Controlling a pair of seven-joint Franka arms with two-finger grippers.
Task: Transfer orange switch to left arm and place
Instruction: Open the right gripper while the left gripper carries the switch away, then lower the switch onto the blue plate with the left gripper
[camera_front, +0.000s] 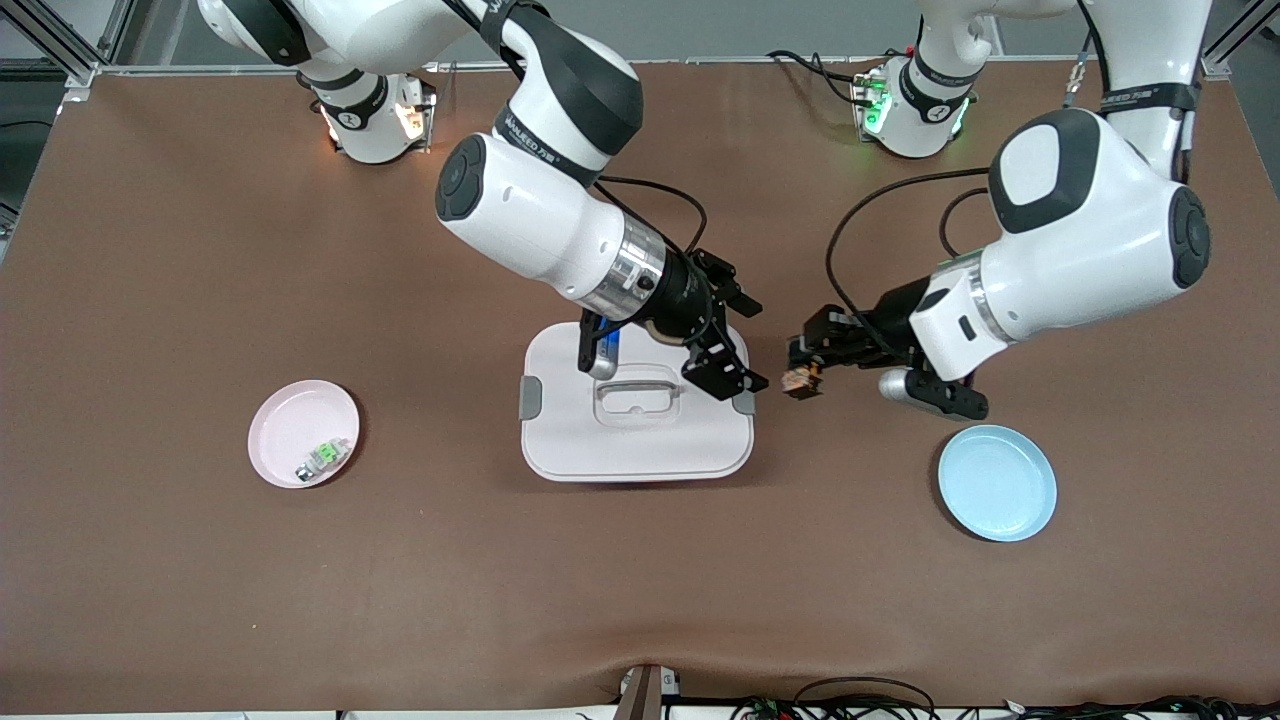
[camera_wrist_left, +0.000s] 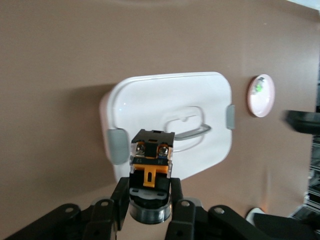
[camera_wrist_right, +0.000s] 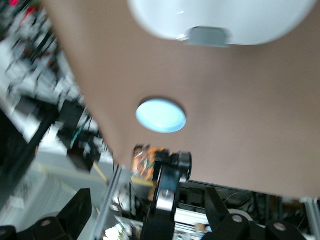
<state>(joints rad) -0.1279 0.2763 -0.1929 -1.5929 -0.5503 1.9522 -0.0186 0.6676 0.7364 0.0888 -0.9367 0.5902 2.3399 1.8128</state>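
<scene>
Box (camera_front: 636, 430), white with grey side latches, sits mid-table and anchors everything else. Above its edge toward the left arm's end hangs the right gripper (camera_front: 722, 345), fingers spread and holding nothing. Just off that same edge, over bare table, the left gripper (camera_front: 808, 368) is clenched on the orange switch (camera_front: 802, 380), which is up in the air. Blue plate (camera_front: 997, 483) lies toward the left arm's end, pink plate (camera_front: 303, 432) toward the right arm's end, carrying a small green component (camera_front: 322, 458).

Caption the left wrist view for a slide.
Left gripper shut on the orange switch, held in the air with the white box and pink plate below.
</scene>
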